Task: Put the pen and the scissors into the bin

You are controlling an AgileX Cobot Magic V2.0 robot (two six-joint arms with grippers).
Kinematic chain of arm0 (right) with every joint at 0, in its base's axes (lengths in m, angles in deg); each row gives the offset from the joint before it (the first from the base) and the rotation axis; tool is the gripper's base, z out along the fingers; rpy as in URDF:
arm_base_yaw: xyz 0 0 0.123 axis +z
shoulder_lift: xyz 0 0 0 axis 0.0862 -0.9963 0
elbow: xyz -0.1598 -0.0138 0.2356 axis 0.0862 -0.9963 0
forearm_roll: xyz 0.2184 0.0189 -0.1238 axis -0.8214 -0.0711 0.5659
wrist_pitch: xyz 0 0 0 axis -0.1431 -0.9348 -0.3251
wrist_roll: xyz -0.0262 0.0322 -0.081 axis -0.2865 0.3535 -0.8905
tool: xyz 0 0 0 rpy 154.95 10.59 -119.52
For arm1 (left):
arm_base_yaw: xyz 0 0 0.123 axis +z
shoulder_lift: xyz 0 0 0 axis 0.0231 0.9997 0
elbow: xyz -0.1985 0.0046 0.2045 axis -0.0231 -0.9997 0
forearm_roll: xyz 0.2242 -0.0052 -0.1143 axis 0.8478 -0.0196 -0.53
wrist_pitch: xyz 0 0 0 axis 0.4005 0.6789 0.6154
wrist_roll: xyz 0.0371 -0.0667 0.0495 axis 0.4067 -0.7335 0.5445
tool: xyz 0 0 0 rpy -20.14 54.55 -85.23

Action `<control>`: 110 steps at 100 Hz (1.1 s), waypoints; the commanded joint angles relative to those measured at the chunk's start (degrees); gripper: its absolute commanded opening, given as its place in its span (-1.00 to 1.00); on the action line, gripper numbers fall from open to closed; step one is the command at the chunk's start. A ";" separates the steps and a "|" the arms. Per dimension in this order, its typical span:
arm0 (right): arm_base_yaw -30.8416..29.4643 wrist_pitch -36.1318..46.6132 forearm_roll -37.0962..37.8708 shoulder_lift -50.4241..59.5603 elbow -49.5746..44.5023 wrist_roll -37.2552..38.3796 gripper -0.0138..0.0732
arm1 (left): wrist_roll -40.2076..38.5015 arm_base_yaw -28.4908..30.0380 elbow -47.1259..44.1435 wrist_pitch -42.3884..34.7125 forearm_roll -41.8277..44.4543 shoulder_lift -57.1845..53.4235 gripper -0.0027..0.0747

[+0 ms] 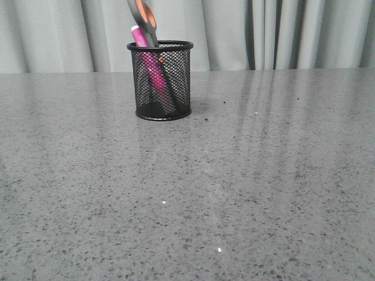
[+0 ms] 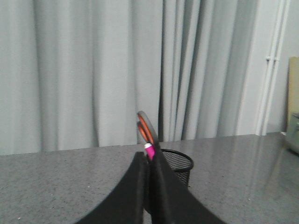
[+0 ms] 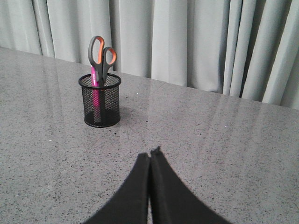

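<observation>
Left hand together, empty. Right hand together, empty. Pen, scissors inside bin.

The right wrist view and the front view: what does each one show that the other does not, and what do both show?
Only the right wrist view shows the right hand, its fingers pressed together and holding nothing, and both scissors handle loops complete. Only the front view shows the orange pivot dot through the mesh and cuts the handles off at its top edge. Both show the bin upright on the grey table, the pen and scissors standing in it, and the curtain behind.
</observation>
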 commanded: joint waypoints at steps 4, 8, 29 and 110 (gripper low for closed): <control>-0.06 5.02 0.78 0.63 1.19 -0.22 -0.80 | 0.73 -0.38 -0.56 -9.35 -1.33 0.35 -0.98; -0.06 5.02 0.78 0.63 1.19 -0.22 -0.80 | 0.73 -0.38 -1.27 -12.63 -0.94 0.35 -0.98; -0.06 5.02 0.78 0.63 1.19 -0.22 -0.80 | -13.76 0.19 -6.49 -12.30 33.95 0.35 -0.98; -0.06 5.02 0.78 0.63 1.19 -0.22 -0.80 | -67.77 27.65 -19.97 18.90 74.53 -9.23 -0.98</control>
